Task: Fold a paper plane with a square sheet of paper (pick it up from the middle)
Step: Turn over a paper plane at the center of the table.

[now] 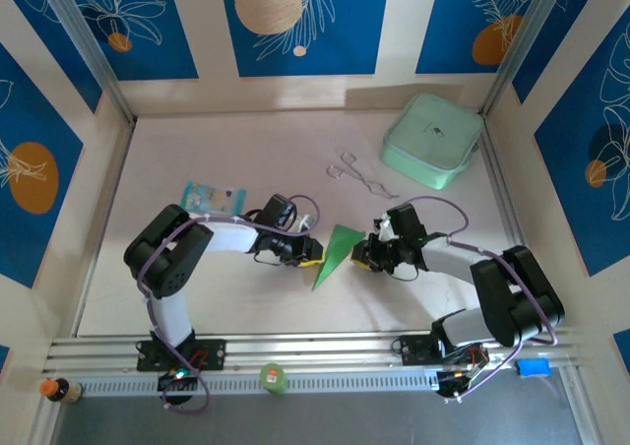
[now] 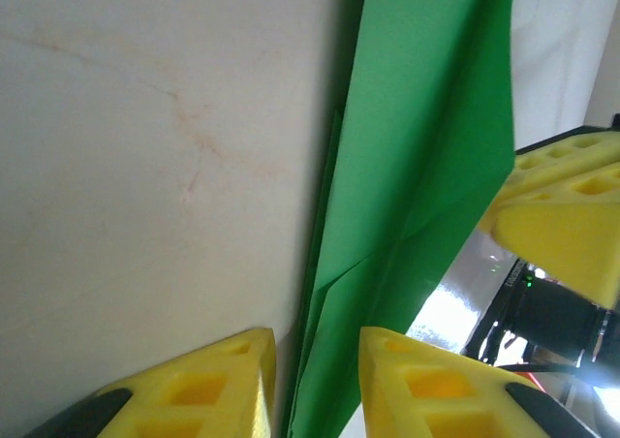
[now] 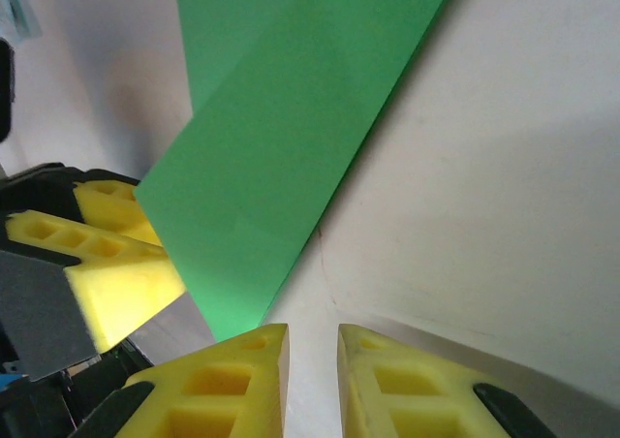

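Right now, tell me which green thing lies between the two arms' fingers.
The bright-green folded paper, a pointed triangle at mid-table. The pale mint box sits far off in the back right corner.

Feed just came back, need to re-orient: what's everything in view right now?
folded paper sheet: 1, bright green, table centre between both claws
printed packet: 1, light blue, left of centre
square box: 1, mint green, far right corner
scissors: 1, silver, beside the box
small bottle: 1, orange cap, near-left, off the table
round object: 1, green, front rail
table: 1, pale
left claw: 1, yellow fingers, paper between them
right claw: 1, yellow fingers slightly apart, at the paper's tip
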